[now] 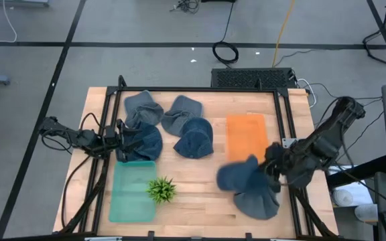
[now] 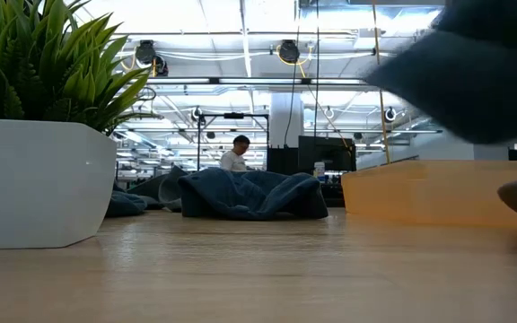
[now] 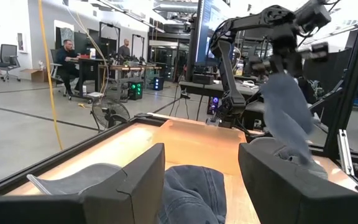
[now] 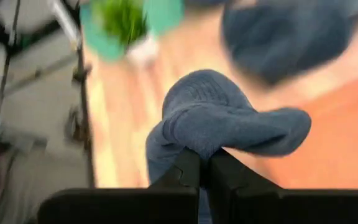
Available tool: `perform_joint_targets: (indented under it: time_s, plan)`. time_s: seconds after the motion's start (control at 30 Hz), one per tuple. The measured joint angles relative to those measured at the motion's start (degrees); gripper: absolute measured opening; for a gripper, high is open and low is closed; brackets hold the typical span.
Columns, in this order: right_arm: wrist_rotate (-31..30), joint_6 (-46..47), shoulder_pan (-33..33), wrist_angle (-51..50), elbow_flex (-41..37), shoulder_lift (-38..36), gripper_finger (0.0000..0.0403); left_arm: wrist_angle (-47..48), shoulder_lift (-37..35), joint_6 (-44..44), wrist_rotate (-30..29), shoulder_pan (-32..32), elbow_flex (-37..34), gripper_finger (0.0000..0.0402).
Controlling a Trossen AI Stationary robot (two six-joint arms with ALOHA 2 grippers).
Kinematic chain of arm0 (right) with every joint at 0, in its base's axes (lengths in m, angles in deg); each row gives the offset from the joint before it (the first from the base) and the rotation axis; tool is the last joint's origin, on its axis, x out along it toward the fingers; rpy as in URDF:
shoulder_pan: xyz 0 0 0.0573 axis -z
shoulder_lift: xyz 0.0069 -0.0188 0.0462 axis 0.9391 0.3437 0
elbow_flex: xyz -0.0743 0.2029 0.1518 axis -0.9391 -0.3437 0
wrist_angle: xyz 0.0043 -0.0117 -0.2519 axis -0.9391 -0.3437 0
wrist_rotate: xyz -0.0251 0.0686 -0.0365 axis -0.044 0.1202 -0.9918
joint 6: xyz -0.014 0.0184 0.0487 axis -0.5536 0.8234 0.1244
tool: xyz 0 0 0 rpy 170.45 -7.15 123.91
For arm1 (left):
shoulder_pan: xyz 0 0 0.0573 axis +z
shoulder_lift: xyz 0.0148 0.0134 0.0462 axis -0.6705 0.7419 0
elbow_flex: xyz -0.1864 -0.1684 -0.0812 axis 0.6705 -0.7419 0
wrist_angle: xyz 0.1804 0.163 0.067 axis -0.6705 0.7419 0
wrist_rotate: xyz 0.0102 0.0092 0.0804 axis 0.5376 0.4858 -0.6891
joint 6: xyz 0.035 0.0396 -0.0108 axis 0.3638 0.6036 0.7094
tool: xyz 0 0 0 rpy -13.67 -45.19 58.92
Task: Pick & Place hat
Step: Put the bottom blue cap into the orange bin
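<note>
My right gripper (image 1: 272, 171) is shut on a blue hat (image 1: 238, 176) at the table's near right, just in front of the orange tray (image 1: 246, 137). The hat hangs in the air (image 3: 288, 109). Another dark hat (image 1: 259, 202) lies flat on the table just below it. Three more blue hats (image 1: 143, 107) (image 1: 181, 112) (image 1: 196, 137) lie at the far middle. A further hat (image 1: 145, 142) lies at the left, beneath my part-open left gripper (image 3: 201, 180), whose fingers hover well above it. My right gripper pinches a bunched fold of the hat's cloth (image 4: 211, 144) between its two shut fingers (image 4: 188, 168). The fingers come slanting down from the table's right side. The hat droops past the fingertips and hangs slack, lifted clear of the table (image 2: 478, 72).
A green tray (image 1: 133, 191) lies at the near left, with a small potted plant (image 1: 161, 191) in a white pot (image 2: 34, 184) beside it. Black frame rails (image 1: 283, 114) run along the table's sides. Bare wood (image 1: 200, 194) lies between the plant and the held hat.
</note>
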Motion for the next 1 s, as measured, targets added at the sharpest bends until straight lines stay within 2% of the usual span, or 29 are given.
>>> perform_joint_targets:
  time_s: [0.13,0.4,0.7,1.0]
  plan:
    - [-10.16,1.12,1.07,-1.79,0.0,-2.37,0.0,-0.02,0.0,0.0,0.0,-0.01,0.0,0.0214]
    - [-19.19,-3.55,6.78,2.54,0.0,-2.34,0.0,-0.02,0.0,0.01,0.0,-0.01,0.0,0.0214]
    - [-28.72,-13.56,9.01,15.02,-0.02,-2.15,0.0,0.0,0.0,0.0,0.01,-0.02,0.0,0.0214]
    - [-36.42,-29.95,9.62,33.08,-0.02,0.62,0.0,-0.02,0.0,0.0,-0.01,-0.02,0.0,0.0214]
